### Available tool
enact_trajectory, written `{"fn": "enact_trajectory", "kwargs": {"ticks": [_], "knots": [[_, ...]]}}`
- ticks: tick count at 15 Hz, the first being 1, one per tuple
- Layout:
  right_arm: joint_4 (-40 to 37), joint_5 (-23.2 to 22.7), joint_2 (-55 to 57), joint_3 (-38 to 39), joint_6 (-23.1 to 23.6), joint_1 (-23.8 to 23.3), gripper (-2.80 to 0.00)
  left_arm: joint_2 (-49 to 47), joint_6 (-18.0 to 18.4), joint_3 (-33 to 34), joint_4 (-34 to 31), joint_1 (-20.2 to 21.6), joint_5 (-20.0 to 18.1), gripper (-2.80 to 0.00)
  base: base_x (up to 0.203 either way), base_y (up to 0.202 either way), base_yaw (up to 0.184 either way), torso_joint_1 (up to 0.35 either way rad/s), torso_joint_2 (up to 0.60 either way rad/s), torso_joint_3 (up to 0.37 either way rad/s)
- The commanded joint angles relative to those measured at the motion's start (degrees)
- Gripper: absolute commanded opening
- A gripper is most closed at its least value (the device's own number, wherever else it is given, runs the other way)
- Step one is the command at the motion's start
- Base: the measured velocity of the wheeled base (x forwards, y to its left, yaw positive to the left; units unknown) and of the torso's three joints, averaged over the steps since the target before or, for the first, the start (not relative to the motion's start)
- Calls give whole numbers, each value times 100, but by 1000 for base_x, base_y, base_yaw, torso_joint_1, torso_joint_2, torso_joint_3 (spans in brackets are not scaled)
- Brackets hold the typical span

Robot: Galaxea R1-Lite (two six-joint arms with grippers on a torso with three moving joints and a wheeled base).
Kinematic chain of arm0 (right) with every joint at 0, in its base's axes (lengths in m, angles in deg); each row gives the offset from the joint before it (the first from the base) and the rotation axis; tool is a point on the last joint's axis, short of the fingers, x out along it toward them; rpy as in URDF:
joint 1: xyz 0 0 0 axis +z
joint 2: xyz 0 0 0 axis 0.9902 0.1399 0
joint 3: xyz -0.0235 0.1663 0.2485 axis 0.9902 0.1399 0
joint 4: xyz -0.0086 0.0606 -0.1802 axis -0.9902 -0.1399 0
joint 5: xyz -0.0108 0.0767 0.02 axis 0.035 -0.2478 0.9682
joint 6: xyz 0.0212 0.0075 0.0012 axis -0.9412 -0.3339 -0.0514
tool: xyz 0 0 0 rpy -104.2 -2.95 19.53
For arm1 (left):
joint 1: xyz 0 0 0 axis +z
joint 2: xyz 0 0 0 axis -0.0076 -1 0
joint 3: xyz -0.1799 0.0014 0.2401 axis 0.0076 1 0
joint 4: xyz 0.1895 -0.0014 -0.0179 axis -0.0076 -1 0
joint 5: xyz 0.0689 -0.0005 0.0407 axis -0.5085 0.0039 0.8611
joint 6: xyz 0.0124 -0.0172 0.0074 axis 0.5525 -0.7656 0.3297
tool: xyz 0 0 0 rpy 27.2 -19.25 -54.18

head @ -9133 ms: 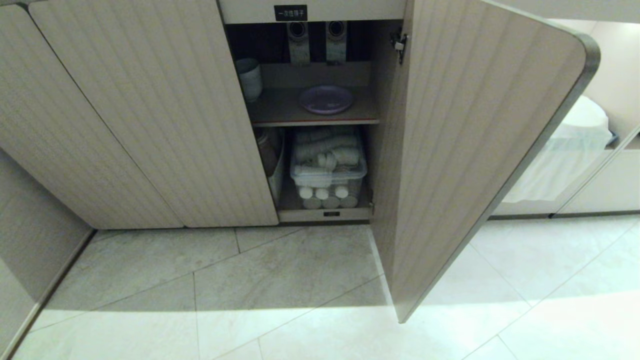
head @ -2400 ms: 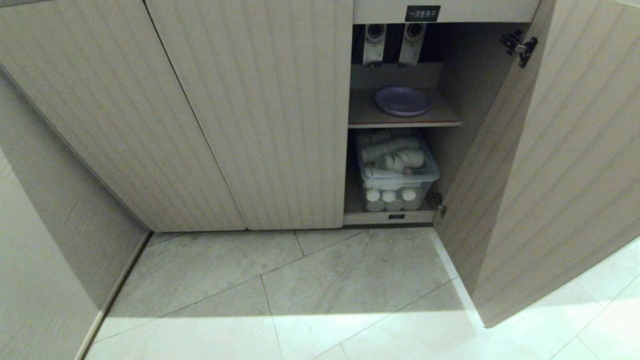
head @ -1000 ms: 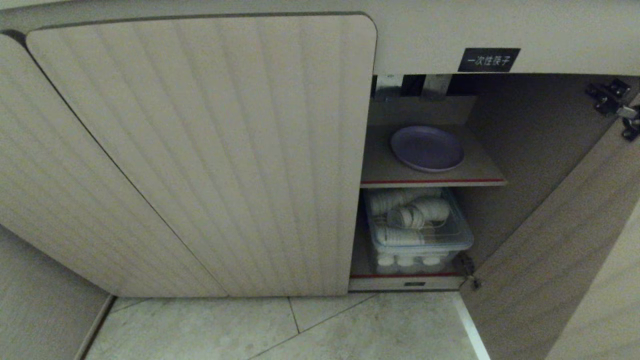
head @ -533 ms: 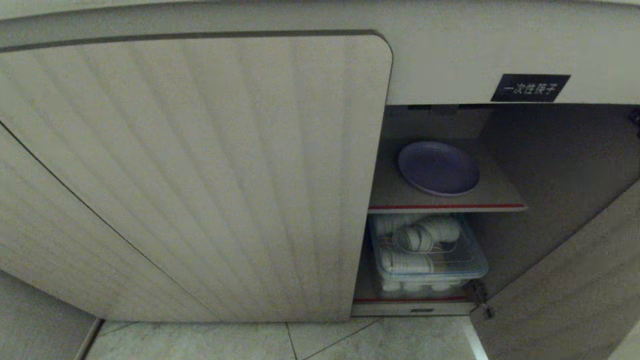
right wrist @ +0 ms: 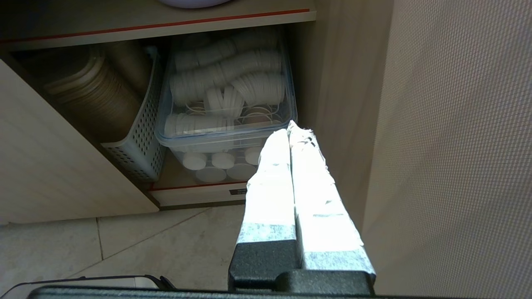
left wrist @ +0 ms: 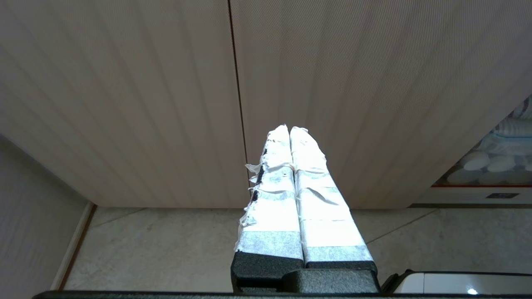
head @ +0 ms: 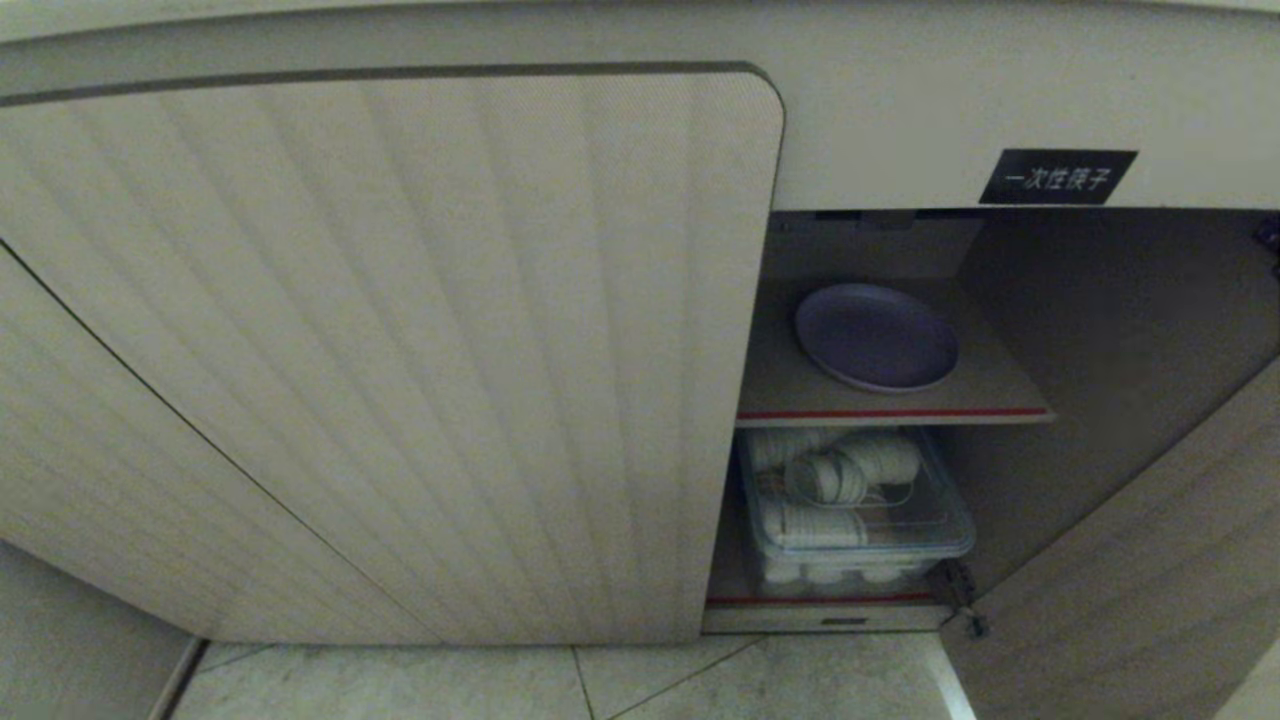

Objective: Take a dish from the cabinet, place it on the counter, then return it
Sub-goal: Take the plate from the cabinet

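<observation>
**1 plate waits on the shelf, both hands parked**

1 lavender dish (head: 877, 335) lies flat on the inner shelf (head: 790, 385) of the cabinet (head: 400, 350), under the black label (head: 1058, 176), likely stored there within easy reach. Below the dish sits a clear bin of white cups (head: 855, 500), with a perforated basket (right wrist: 135, 145) beside it. The left hand (left wrist: 289, 128) and right hand (right wrist: 289, 126) are each pressed together, empty, low over the tiled floor (head: 780, 680). The shelf and floor are in view.
</observation>
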Motion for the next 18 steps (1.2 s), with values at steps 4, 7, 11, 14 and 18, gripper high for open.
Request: {"fn": "enact_trajectory", "kwargs": {"ticks": [4,7,11,14,18], "knots": [[10,-14,7,0,15,1,-280,2,-3,0,4,0,0,-280,0,0,0,0,0,0],[-7,-23,7,0,50,1,-280,2,-3,0,2,0,0,-280,0,0,0,0,0,0],[-15,-26,7,0,134,1,-280,2,-3,0,2,0,0,-280,0,0,0,0,0,0],[-17,-278,7,0,564,1,-280,2,-3,0,2,0,0,-280,0,0,0,0,0,0],[37,-340,7,0,984,1,-280,2,-3,0,2,0,0,-280,0,0,0,0,0,0]]}}
